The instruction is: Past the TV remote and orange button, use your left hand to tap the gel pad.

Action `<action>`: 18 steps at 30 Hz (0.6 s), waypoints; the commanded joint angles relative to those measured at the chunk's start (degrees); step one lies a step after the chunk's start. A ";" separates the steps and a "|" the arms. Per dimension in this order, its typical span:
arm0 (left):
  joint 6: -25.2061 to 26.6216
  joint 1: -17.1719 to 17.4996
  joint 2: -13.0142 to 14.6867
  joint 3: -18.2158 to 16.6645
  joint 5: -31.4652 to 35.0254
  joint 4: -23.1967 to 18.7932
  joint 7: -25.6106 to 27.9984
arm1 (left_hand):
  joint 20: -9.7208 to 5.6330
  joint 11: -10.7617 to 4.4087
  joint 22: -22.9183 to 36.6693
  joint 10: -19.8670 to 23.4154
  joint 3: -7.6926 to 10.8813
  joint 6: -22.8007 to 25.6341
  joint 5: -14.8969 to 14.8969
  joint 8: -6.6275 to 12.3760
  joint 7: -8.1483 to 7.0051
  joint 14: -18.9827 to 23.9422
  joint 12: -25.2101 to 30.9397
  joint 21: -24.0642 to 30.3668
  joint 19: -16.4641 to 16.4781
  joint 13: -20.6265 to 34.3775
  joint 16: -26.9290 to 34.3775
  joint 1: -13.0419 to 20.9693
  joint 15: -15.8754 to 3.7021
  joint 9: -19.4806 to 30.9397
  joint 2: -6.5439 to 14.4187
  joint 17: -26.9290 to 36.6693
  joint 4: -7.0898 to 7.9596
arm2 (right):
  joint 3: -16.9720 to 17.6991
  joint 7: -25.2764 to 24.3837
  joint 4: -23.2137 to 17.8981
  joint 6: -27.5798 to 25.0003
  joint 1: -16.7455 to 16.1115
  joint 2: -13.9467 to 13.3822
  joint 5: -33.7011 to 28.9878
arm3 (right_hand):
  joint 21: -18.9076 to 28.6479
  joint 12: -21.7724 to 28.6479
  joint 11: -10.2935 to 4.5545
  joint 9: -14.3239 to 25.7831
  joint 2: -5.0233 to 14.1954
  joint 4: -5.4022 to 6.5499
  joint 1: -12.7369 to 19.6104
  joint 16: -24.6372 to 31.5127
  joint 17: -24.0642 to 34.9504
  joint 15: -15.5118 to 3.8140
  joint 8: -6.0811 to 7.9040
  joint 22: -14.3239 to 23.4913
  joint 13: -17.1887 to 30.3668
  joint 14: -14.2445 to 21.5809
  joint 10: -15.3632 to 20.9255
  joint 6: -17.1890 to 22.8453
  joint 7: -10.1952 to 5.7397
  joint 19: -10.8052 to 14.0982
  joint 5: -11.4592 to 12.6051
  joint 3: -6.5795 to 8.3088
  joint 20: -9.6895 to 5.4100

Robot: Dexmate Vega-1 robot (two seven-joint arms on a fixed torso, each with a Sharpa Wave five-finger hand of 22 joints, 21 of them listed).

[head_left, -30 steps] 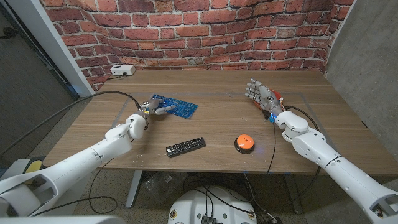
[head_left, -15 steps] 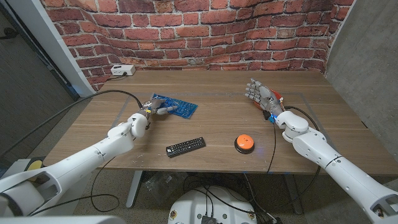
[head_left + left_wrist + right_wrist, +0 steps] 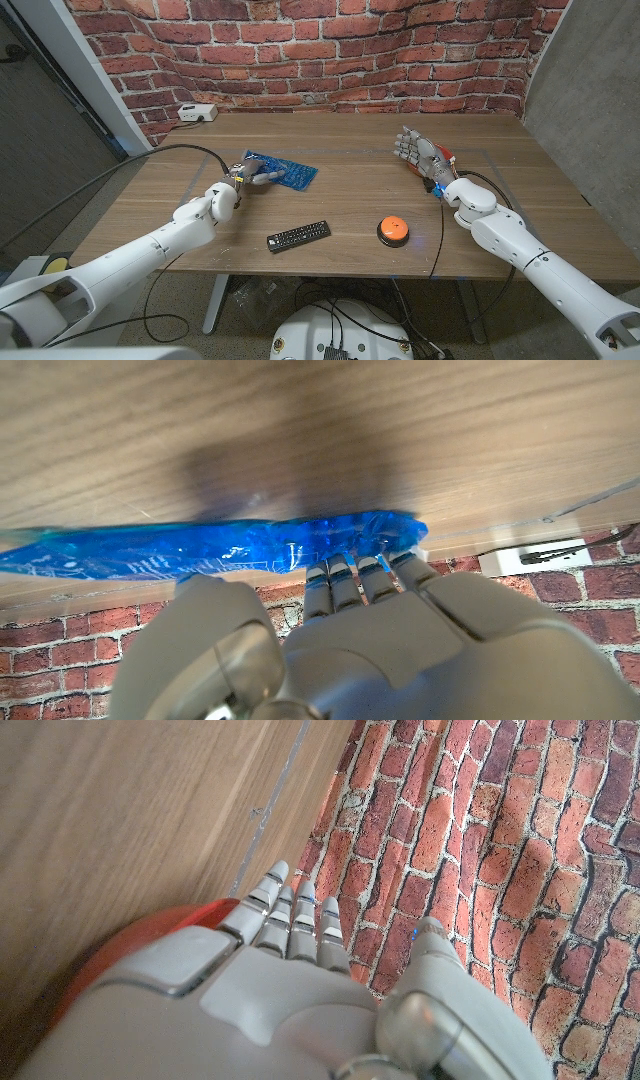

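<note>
The blue gel pad (image 3: 287,172) lies on the left half of the wooden table (image 3: 350,190), past the black TV remote (image 3: 298,236) and the orange button (image 3: 393,229). My left hand (image 3: 245,178) is at the pad's near left end with its fingers stretched out onto the edge. In the left wrist view the fingertips (image 3: 345,568) touch the rim of the gel pad (image 3: 200,550), and the left hand (image 3: 380,645) holds nothing. My right hand (image 3: 420,155) stands upright on the right side, fingers apart and empty; it also shows as the right hand (image 3: 270,990).
A white socket box (image 3: 197,113) sits at the back left by the brick wall; it also shows as the socket box (image 3: 530,555). A black cable (image 3: 190,150) runs over the table's left edge. A red object (image 3: 448,158) lies right by my right hand.
My left hand has crept slightly further toward the gel pad. The right hand, remote and button have not moved.
</note>
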 commanded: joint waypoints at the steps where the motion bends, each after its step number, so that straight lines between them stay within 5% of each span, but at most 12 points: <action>1: 0.82 2.18 2.17 -3.13 -0.05 -4.98 2.31 | 0.08 -0.04 0.21 0.96 -0.43 0.67 -0.06 0.03 0.18 0.50 0.50 0.05 0.53 0.41 0.27 0.22 -0.52 0.25 -0.32 0.19 -0.02 | 0.23 -0.15 -0.71 0.13 -0.39 -0.20 0.15 | -0.25 -0.38 0.15 0.10 0.47 -0.26 -0.09 -0.18 0.22 0.10 0.16 0.18 0.11 0.59 0.32 0.41 -0.06 0.30 0.26 0.35 -0.04; 18: -0.31 4.54 3.00 -6.14 -0.59 -7.38 6.04 | 0.19 -0.31 0.21 1.10 -0.43 0.82 -0.07 -0.08 0.12 0.62 0.42 -0.01 0.65 0.42 0.24 0.34 -0.56 0.26 -0.19 0.18 0.02 | 0.10 -0.34 -1.23 0.36 -0.69 -0.19 0.00 | -0.26 -0.47 0.15 0.11 0.48 -0.30 -0.10 -0.18 0.22 0.08 0.14 0.18 0.12 0.63 0.37 0.43 -0.04 0.40 0.26 0.40 -0.08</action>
